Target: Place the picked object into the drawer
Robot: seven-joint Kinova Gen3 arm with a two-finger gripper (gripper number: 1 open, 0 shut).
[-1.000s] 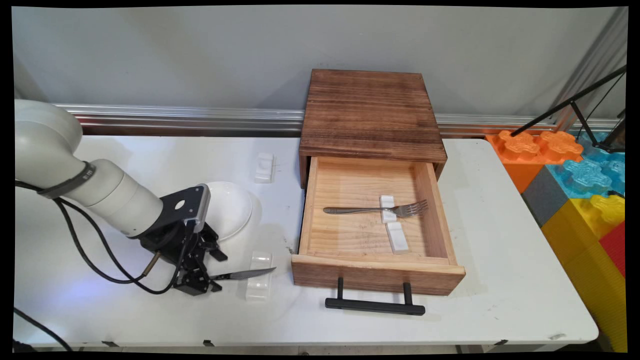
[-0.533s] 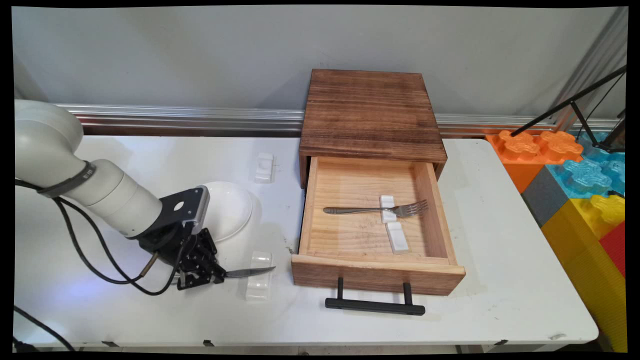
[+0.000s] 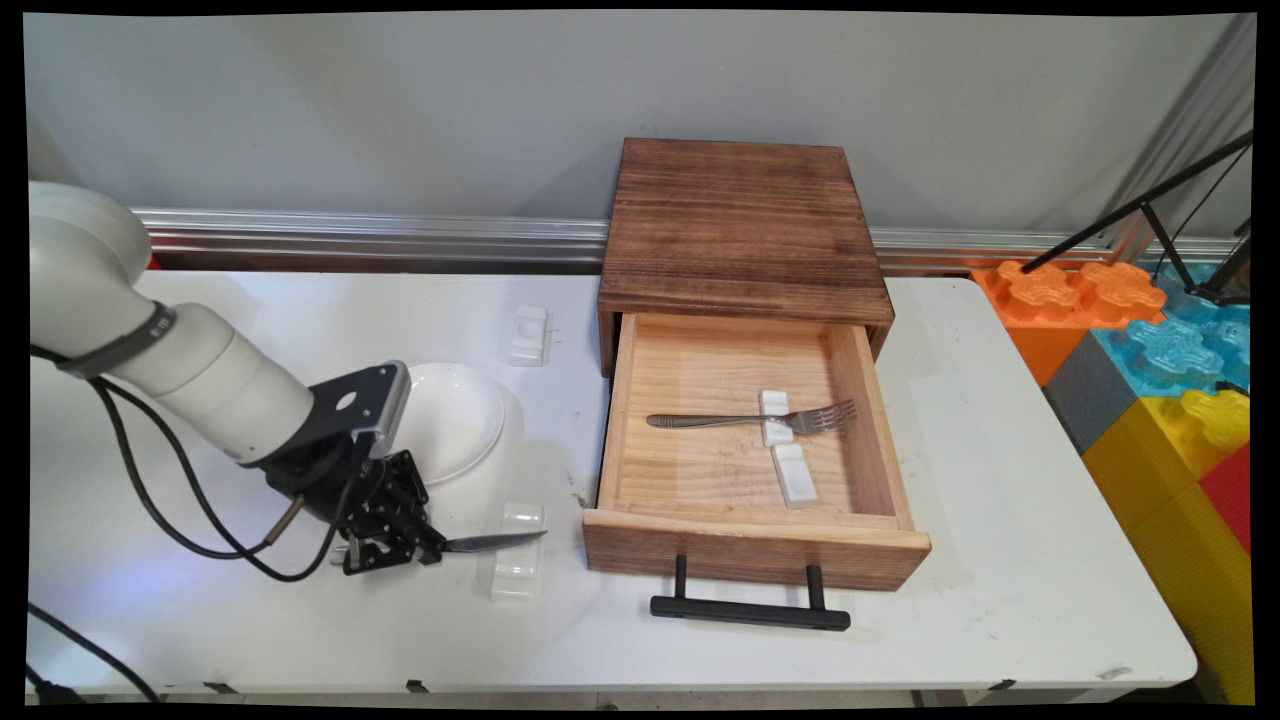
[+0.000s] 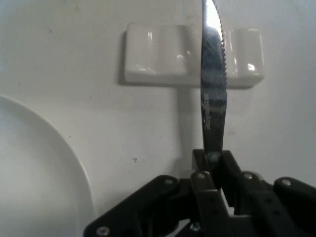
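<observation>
Now | tool [image 3: 425, 548] clamped on knife [image 3: 495, 543] handle | blade lies over rest [image 3: 518, 552] on tabletop [image 3: 300, 620], beside plate [image 3: 455, 415] | best kept level, grip firm, blade centred in the groove

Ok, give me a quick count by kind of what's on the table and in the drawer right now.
Knife, shut in the gripper: 1
Fork in the drawer: 1
White cutlery rests: 4, two on the table, two in the drawer
White plate: 1
Wooden drawer box, drawer open: 1
Total: 8
</observation>
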